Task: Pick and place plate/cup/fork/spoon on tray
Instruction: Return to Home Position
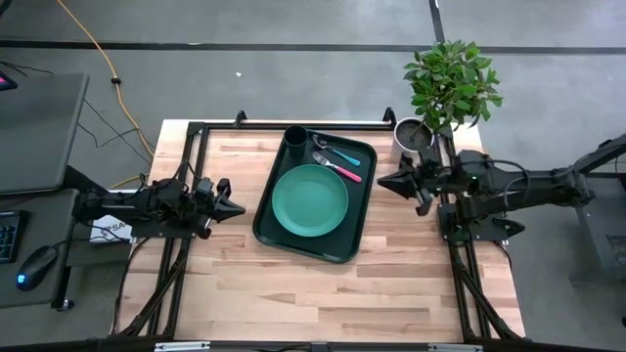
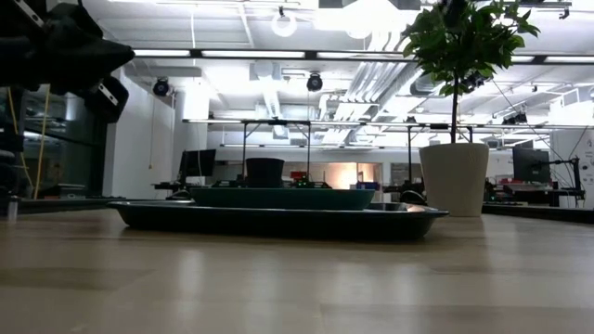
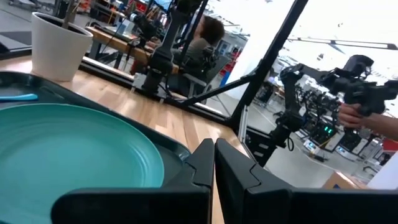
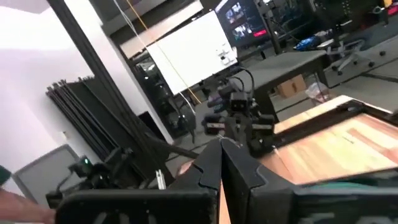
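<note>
The dark green tray [image 1: 277, 227] lies in the middle of the table. On it the teal plate [image 1: 310, 200] lies flat, the dark cup [image 1: 295, 136] stands at the far corner, and the pink-handled fork [image 1: 344, 172] and blue-handled spoon [image 1: 338, 154] lie side by side beyond the plate. My left gripper [image 1: 239, 208] is shut and empty, left of the tray. My right gripper [image 1: 383, 181] is shut and empty, right of the tray. The plate [image 3: 68, 149] also shows in the left wrist view.
A white pot with a green plant [image 1: 416, 132] stands at the table's far right, close to my right arm. Bare wood lies in front of the tray toward the near edge [image 1: 323, 313]. A person [image 3: 202, 46] sits in the room beyond the table.
</note>
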